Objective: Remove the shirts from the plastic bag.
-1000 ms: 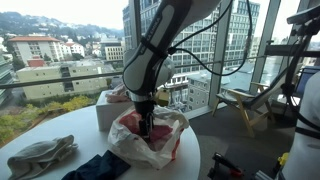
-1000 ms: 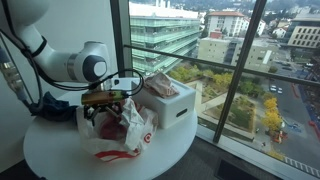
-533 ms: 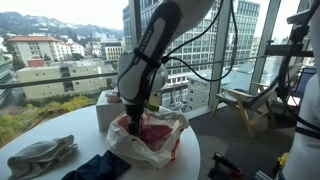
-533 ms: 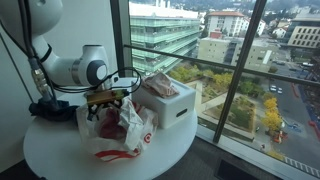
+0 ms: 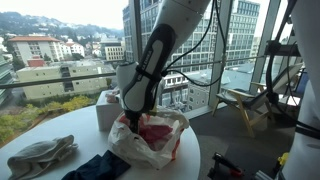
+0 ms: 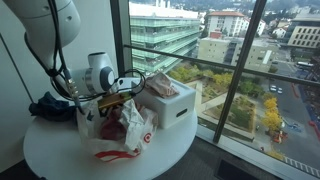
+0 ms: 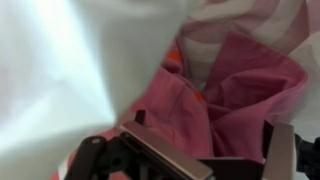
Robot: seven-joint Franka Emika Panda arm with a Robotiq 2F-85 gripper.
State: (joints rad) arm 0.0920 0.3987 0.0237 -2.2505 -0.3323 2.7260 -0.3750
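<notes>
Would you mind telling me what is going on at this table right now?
The robot arm is reaching into a white plastic bag on the round table, apparently to take shirts out. Its gripper is down in the bag's mouth, fingers apart just short of a pink shirt, which does not look gripped yet. A grey garment and a dark blue one lie on the table beside the bag, and a white box stands next to it.

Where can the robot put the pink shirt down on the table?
Bare table lies between the gray shirt and the plastic bag. It is crowded where the bag sits beside the white box.
</notes>
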